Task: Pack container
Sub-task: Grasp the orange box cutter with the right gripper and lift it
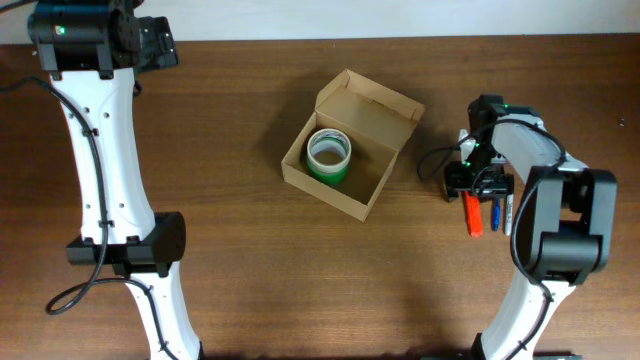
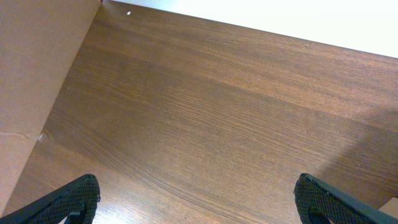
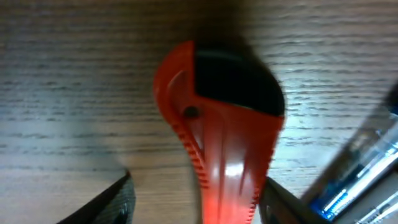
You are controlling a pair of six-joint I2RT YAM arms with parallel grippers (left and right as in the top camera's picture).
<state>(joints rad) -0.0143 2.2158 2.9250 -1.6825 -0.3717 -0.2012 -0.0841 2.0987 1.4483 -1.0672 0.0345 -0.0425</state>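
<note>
Left hand (image 2: 199,208) hung with fingers spread wide over the desk (image 2: 217,112), seemingly parked clear of the work. Mid-desk, the container (image 1: 372,102) sat flap-up with a green tape roll (image 1: 328,152) inside, open for more. Right hand (image 3: 196,208), fingers apart, straddled the red cutter (image 3: 217,143) beside the pens (image 1: 498,214), apparently lined up to grip it.

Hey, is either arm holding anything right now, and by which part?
Nothing is held. The right pincer straddles the orange cutter without clamping it; the left pincer is open over the table.
</note>
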